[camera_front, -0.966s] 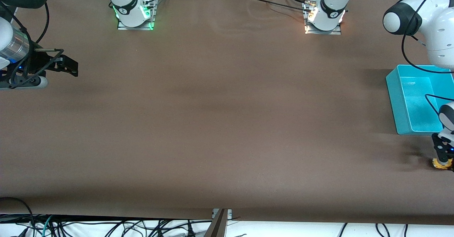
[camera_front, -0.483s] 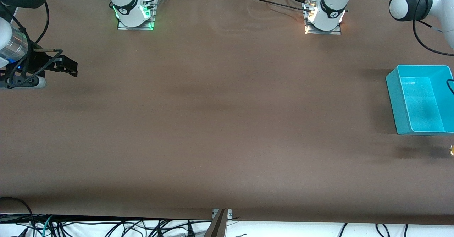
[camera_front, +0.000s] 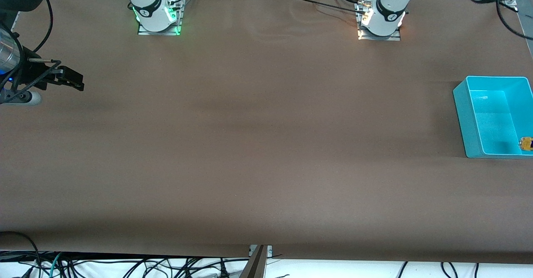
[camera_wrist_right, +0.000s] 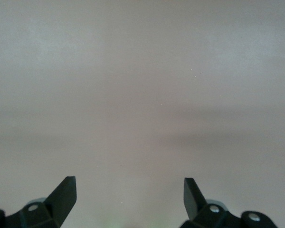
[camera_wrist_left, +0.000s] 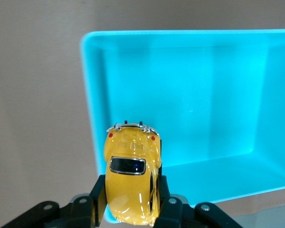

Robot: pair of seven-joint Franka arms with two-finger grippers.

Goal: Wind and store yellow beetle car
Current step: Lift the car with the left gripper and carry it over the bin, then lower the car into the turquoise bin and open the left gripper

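- Yellow beetle car (camera_wrist_left: 132, 183) pinched btwn the left gripper (camera_wrist_left: 131, 209) fingers (camera_wrist_left: 99, 199), closed on its sides, held in the air over the teal bin (camera_wrist_left: 92, 95), near the bin's wall that is nearest the front camera.
- Step, as judged: storing; winding looks done. Next move likely calls for lowering into bin, then releasing.
- Right gripper (camera_wrist_right: 129, 192) waits over bare surface (camera_front: 258, 145) at right arm's end, fingers wide apart, holding nothing.
- No readable writing or brand seen.

Even overhead light (soft shadows)
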